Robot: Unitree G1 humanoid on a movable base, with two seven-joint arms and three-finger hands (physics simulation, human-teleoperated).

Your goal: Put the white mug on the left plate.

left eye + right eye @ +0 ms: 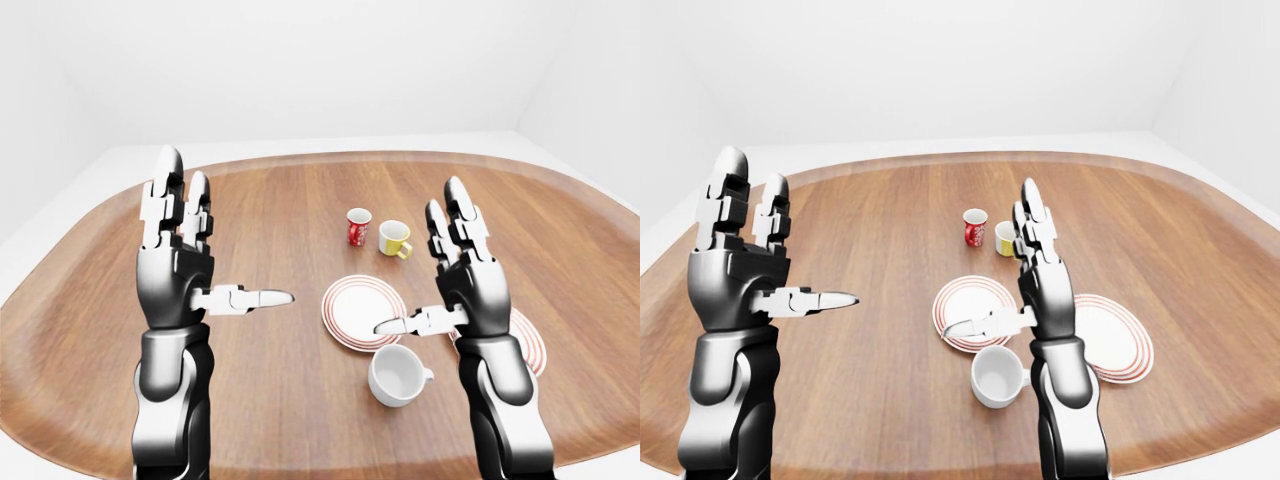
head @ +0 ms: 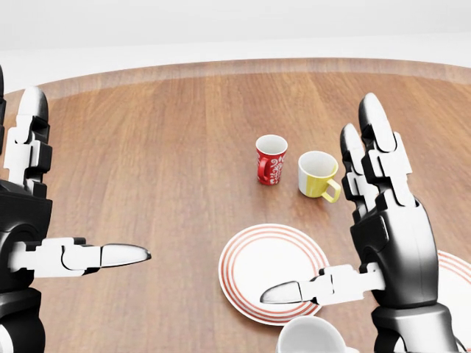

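**Both hands raised and spread above the worktop, white mug resting beside the left plate**

Sitting upright on the rounded brown wooden worktop: a plain white ceramic mug, mouth up, handle toward the view's right, just below the lower edge of the left plate in the left-eye view. Untouched by either hand.

Lying flat near the worktop's middle: the left white plate with red rings, nothing on it. Partly hidden behind the right forearm: a second red-ringed white plate, better seen in the right-eye view, just right of the first.

Standing higher in the view, well apart from the white mug: a red patterned mug and a yellow mug, close beside each other.

Held up with fingers extended and thumb jutting inward, gripping nothing: the black-and-white left hand. Likewise released and empty: the right hand, thumb tip hovering over the left plate's right edge, above the white mug.
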